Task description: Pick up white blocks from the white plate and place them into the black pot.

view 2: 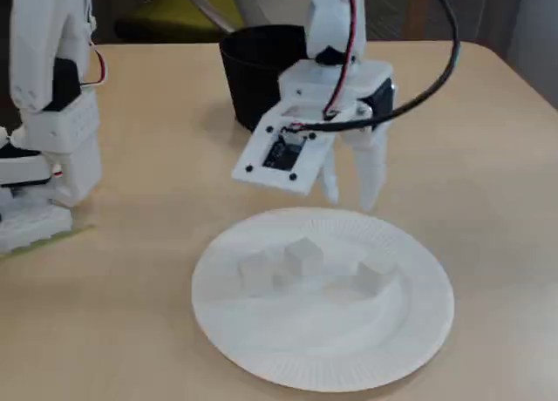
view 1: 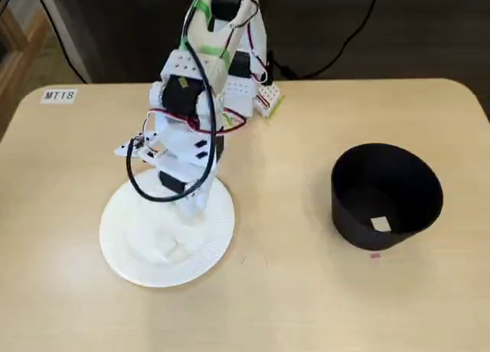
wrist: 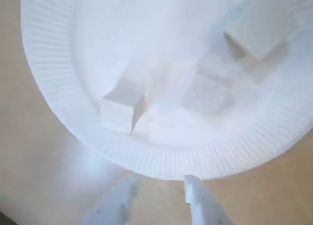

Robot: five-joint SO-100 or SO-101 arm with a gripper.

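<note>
The gripper (view 2: 350,194) is hanging open and empty over the plate's (view 2: 261,349) far rim, so it can't be bumping the blocks (view 2: 302,257) apart.

The arm (view 1: 195,115) was built of white plastic shells with black motor blocks set into the joints. A thick black cable (view 2: 436,61) looped off it, beside thin red wires (view 1: 191,122), and green tape marked its upper part. Its gripper (view 2: 350,187) had two slim white tapered fingers (wrist: 200,200). A flat white plate with small dark screws carried the camera (view 2: 283,152).
</note>
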